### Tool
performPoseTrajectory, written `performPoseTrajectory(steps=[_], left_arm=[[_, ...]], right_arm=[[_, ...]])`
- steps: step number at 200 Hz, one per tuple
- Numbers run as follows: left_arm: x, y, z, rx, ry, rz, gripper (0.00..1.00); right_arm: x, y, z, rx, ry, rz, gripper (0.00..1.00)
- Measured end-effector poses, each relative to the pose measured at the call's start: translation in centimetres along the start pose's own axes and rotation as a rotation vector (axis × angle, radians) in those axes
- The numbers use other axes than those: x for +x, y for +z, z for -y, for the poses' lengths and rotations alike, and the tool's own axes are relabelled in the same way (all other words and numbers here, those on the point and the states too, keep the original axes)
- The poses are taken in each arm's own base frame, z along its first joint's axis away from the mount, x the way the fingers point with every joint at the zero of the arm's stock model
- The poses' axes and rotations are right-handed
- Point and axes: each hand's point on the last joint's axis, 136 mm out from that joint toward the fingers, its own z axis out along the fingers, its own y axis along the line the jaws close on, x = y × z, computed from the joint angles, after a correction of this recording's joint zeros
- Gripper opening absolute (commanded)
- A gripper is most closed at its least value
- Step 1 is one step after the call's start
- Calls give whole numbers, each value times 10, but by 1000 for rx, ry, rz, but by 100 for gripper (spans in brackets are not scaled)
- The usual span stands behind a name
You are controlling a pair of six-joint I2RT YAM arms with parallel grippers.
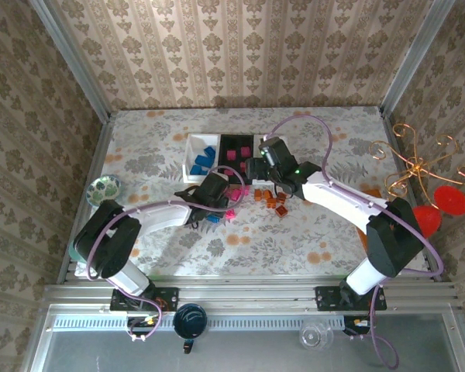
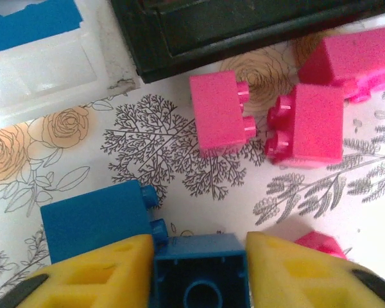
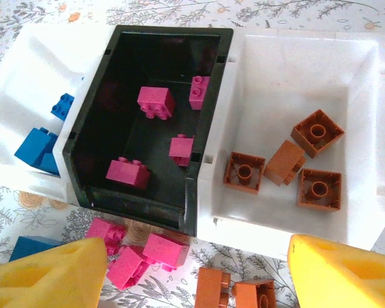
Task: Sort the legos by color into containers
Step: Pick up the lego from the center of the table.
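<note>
A blue lego (image 2: 202, 276) lies hollow side up on the tablecloth, and my left gripper (image 2: 202, 273) is closing on it, both yellow fingers at its sides. A second blue lego (image 2: 96, 218) touches it at the left. Pink legos (image 2: 217, 112) (image 2: 308, 125) lie just ahead, before the black container (image 2: 199, 51). My right gripper (image 3: 196, 282) hangs open above the containers' near edge, nothing between its fingers. The black container (image 3: 208, 128) holds pink legos (image 3: 155, 101), the right white one (image 3: 289, 240) holds orange-brown legos (image 3: 317, 131), and the left white one (image 3: 25, 83) holds blue legos (image 3: 35, 146).
Loose pink legos (image 3: 144, 253) and orange-brown legos (image 3: 212, 287) lie in front of the trays. A green bowl (image 1: 104, 186) stands at the table's left edge, a copper wire stand (image 1: 418, 167) with red pieces at the right. A teal cup (image 1: 190, 319) sits on the near rail.
</note>
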Motion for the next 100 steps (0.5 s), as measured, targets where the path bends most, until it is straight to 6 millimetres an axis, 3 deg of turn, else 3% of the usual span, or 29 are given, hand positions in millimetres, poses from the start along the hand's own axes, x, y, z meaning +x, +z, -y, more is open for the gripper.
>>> performPoseTrajectory(steps=[13, 65, 100], left_arm=[[-2, 0, 3, 2, 4, 12, 27], [-2, -4, 8, 9, 18, 21, 26], [-20, -37, 5, 31, -8, 92, 26]], right_arm=[[2, -1, 2, 2, 0, -2, 76], [-2, -6, 8, 6, 14, 11, 76], [4, -6, 11, 12, 20, 3, 76]])
